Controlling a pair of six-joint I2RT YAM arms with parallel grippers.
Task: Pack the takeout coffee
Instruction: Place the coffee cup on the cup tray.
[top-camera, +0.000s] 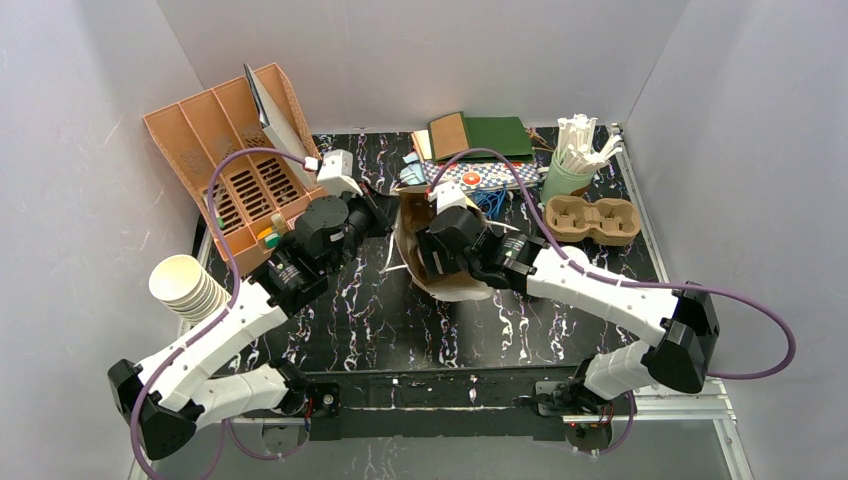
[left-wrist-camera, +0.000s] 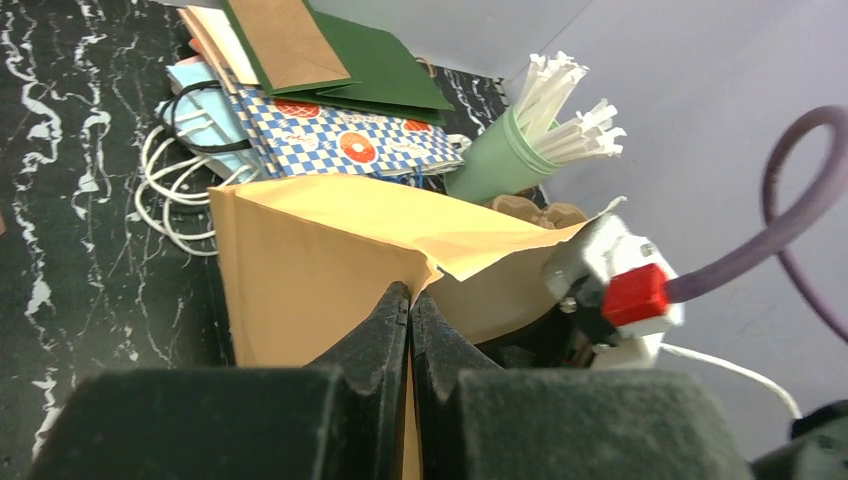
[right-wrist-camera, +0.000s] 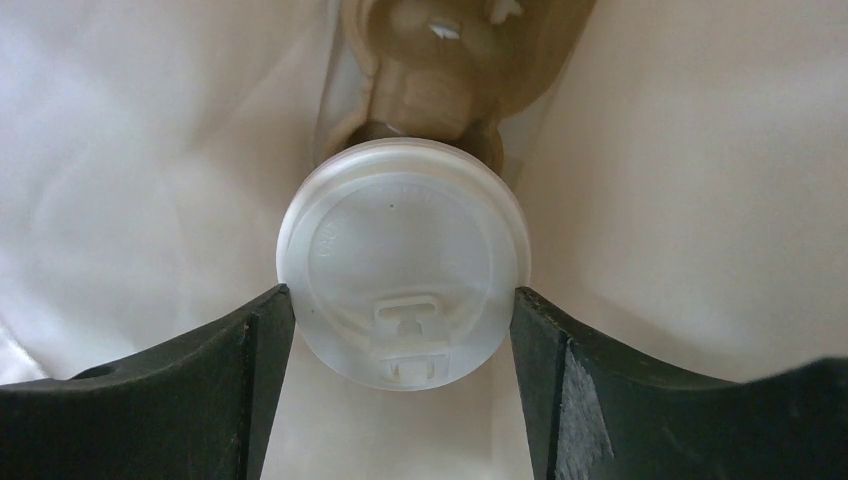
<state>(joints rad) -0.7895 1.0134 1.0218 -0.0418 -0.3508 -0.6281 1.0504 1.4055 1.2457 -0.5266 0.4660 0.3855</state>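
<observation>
Left gripper (left-wrist-camera: 410, 300): jaws closed on the rim of the paper bag (left-wrist-camera: 310, 260). I judged this held the mouth open for loading.
Right gripper (right-wrist-camera: 402, 330): it reached inside the bag, jaws pressed to either side of the white lid (right-wrist-camera: 340, 240), gripping the coffee cup (right-wrist-camera: 400, 270).
Coffee cup: inside the bag, just above a cup carrier (right-wrist-camera: 430, 90). I could not tell whether it was seated.
Risk: releasing off-centre could tip it.
</observation>
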